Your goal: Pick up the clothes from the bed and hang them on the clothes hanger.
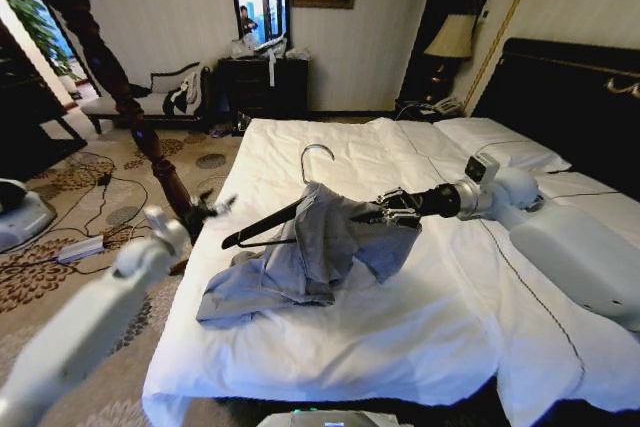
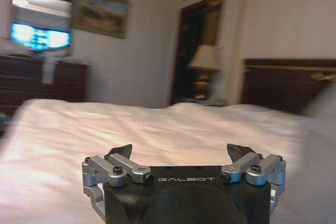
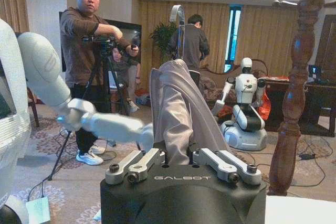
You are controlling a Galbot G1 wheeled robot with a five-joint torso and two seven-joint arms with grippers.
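— Where do we find the clothes from the head view?

— We see the grey-blue shirt draped over the clothes hanger, one shoulder raised and the rest trailing down onto the bed, near the bed's left edge. The hanger's dark bar sticks out to the left and its silver hook curves upward.

— And our right pincer?

— It reaches in from the right, over the white duvet, and its fingers are closed on the shirt's fabric at the raised shoulder. In the right wrist view we see the cloth rising straight out from between the fingers of the right pincer, with the hook above it.

— The left pincer?

— It hovers off the bed's left side, above the patterned carpet, well apart from the shirt. In the left wrist view its fingertips stand wide apart and hold nothing.

— What about the room around us?

— The duvet is creased, with white pillows against the black headboard. A turned dark wooden post stands beside the bed, a dark dresser with a mirror sits at the far wall, and a lamp stands in the corner.
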